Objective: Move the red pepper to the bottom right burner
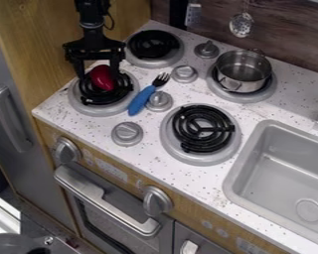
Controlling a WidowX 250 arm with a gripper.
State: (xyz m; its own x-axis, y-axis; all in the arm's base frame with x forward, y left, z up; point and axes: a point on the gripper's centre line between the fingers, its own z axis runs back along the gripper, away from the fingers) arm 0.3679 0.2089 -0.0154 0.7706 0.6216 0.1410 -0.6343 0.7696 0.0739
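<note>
Over the left front burner, the black gripper (99, 73) hangs down from the upper left with its fingers open, one on each side of the red pepper (103, 78). The shiny, rounded pepper is on the black coil of that burner (94, 106), and its upper end is partly hidden by the gripper. Farther to the right along the front of the stove is the bottom right burner (201, 156), a silver ring with a bare black coil.
A blue-handled fork (141, 100) lies diagonally between the front burners, touching a knob (160, 101). A metal pot (243, 72) stands on the back right burner. Behind the gripper is the back left burner (153, 43). The grey sink (246, 163) is at the right.
</note>
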